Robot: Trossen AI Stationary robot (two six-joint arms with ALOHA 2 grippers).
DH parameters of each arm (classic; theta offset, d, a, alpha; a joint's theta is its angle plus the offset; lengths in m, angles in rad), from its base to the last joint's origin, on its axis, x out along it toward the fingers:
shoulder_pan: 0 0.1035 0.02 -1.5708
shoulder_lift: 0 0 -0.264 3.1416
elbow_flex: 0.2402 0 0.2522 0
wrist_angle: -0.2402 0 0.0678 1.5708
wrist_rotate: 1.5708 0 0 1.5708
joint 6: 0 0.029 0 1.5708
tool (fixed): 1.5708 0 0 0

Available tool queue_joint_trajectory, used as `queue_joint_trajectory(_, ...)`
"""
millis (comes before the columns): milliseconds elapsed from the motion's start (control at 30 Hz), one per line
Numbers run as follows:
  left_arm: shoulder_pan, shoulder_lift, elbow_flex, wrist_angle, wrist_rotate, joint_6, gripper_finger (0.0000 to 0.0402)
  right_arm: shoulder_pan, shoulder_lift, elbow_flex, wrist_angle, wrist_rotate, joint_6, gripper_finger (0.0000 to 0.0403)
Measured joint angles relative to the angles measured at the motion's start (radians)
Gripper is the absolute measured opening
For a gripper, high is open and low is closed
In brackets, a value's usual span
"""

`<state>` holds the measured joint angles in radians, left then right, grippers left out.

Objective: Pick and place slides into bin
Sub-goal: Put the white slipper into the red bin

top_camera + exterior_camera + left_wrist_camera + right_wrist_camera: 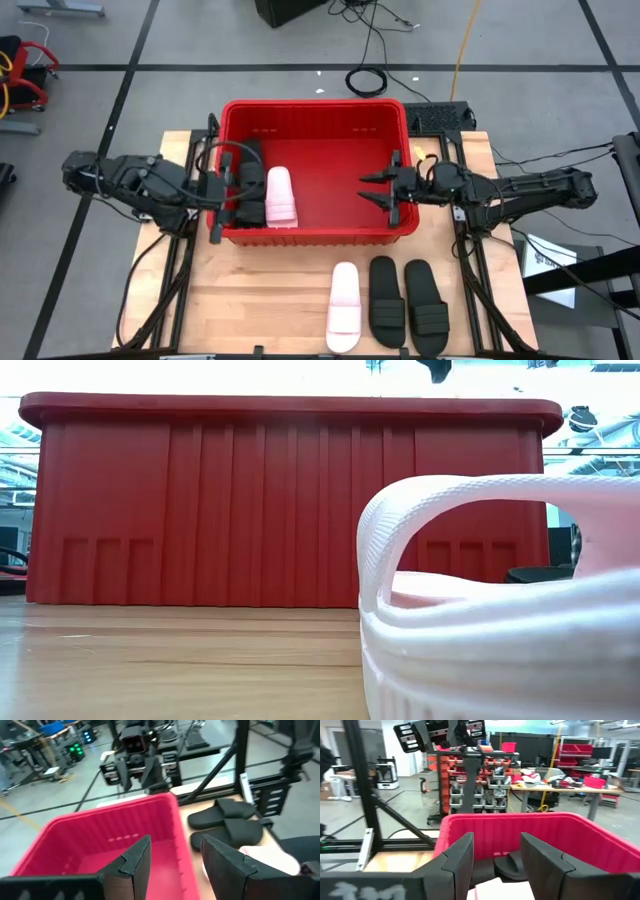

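Note:
The red bin stands at the table's far middle. Inside it, by its left wall, lie a pale pink slide and two black slides; the black ones also show in the right wrist view. On the table near the front edge lie another pale pink slide and two black slides. My left gripper is open and empty over the bin's left wall. My right gripper is open and empty over the bin's right part.
Bare wooden table lies left of the three slides at the front. The bin's near wall rises behind the pale pink slide in the low view. Cables and metal frames lie on the floor around the table.

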<state>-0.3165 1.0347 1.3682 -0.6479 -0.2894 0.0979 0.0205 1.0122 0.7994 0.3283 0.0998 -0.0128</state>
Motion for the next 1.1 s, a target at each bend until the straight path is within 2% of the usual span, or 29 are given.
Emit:
queue_joint_trajectory(333,-0.090,0.123,0.000,0.040,0.008,-0.059,0.0168,0.127,0.000,0.000,0.002,0.000,0.031,0.0153)
queue_joint_trajectory(600,-0.179,0.245,0.000,0.130,0.002,-0.035,0.0168,0.261,0.042,0.000,-0.003,-0.001,0.064,0.0153)
queue_joint_trajectory(767,-0.255,0.303,0.000,0.209,-0.004,0.001,0.0168,0.306,0.075,0.000,0.004,-0.003,0.137,0.0153)
queue_joint_trajectory(933,-0.307,0.353,0.000,0.233,-0.072,0.007,0.0168,0.332,0.109,0.000,0.011,-0.001,0.211,0.0153)
queue_joint_trajectory(1100,-0.339,0.405,0.000,0.216,-0.155,-0.072,0.0168,0.371,0.170,0.000,0.057,-0.002,0.230,0.0153)
